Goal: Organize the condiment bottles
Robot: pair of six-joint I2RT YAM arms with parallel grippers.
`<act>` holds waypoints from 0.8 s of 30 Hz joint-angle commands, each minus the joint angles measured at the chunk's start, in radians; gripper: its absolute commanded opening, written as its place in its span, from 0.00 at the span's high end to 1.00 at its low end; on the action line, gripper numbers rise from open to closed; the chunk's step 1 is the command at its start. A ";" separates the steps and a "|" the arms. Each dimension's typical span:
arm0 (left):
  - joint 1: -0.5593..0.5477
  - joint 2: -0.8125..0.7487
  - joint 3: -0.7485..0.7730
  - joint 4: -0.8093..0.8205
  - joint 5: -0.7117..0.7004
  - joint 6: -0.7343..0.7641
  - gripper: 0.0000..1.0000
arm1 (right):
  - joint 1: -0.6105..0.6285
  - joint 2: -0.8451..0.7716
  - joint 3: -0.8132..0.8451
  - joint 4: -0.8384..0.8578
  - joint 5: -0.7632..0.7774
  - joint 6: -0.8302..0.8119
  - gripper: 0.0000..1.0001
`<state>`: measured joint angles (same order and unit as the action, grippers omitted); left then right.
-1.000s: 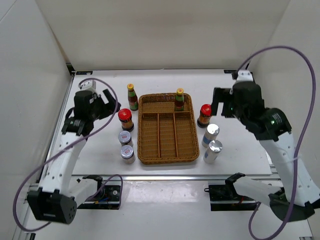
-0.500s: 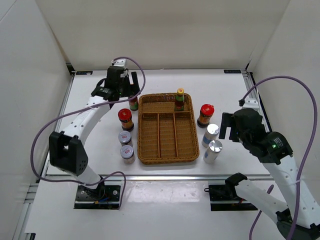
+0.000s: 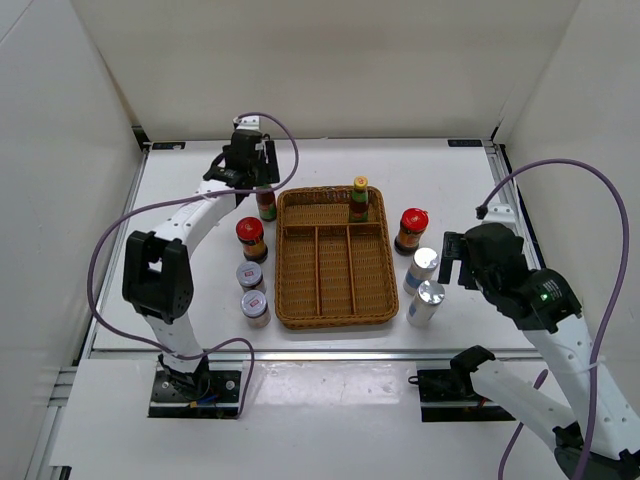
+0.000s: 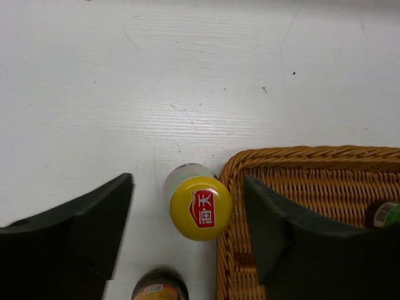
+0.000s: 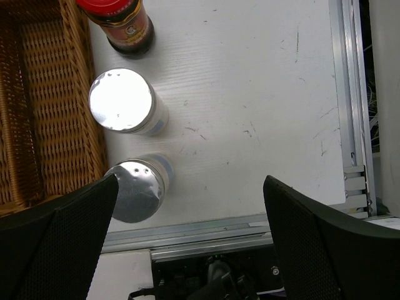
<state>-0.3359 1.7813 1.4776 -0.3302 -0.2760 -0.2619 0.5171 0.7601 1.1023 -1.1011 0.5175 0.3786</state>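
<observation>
My left gripper [image 3: 260,178] hangs open over a slim yellow-capped bottle [image 3: 266,205] at the wicker tray's [image 3: 335,318] far left corner. In the left wrist view the yellow cap [image 4: 200,207] sits between the fingers [image 4: 94,231], with a gap on each side. Another yellow-capped bottle [image 3: 359,200] stands inside the tray. Red-lidded jars [image 3: 250,238] [image 3: 411,230] flank the tray. Two silver-lidded jars [image 3: 252,290] stand on its left and two silver cylinders [image 3: 424,285] on its right. My right gripper [image 3: 455,258] is open and empty, with one cylinder [image 5: 134,190] beside its left finger.
The tray's rim [image 4: 231,187] nearly touches the bottle under my left gripper, and my right finger there overhangs the weave. A red-lidded jar [image 4: 159,284] stands just nearer than that bottle. White walls enclose the table; a metal rail [image 5: 250,228] runs along its near edge.
The left arm swung from the table's left side to the far edge and settled over the yellow-capped bottle. The right arm drew back from the far right to beside the silver cylinders.
</observation>
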 commanded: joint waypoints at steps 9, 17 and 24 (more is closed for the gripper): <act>-0.003 -0.019 0.073 0.040 -0.043 0.020 0.64 | 0.000 -0.002 -0.009 0.030 -0.001 -0.014 0.00; -0.003 -0.062 0.168 -0.018 -0.043 0.020 0.89 | 0.000 -0.002 -0.009 0.030 -0.001 -0.014 0.00; -0.063 -0.106 0.257 -0.018 -0.052 0.009 0.89 | 0.000 0.007 -0.009 0.040 -0.010 -0.014 0.00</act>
<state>-0.3542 1.7969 1.6390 -0.4232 -0.3073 -0.2432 0.5171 0.7673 1.0966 -1.0969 0.5098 0.3733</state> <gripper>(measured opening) 0.485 0.998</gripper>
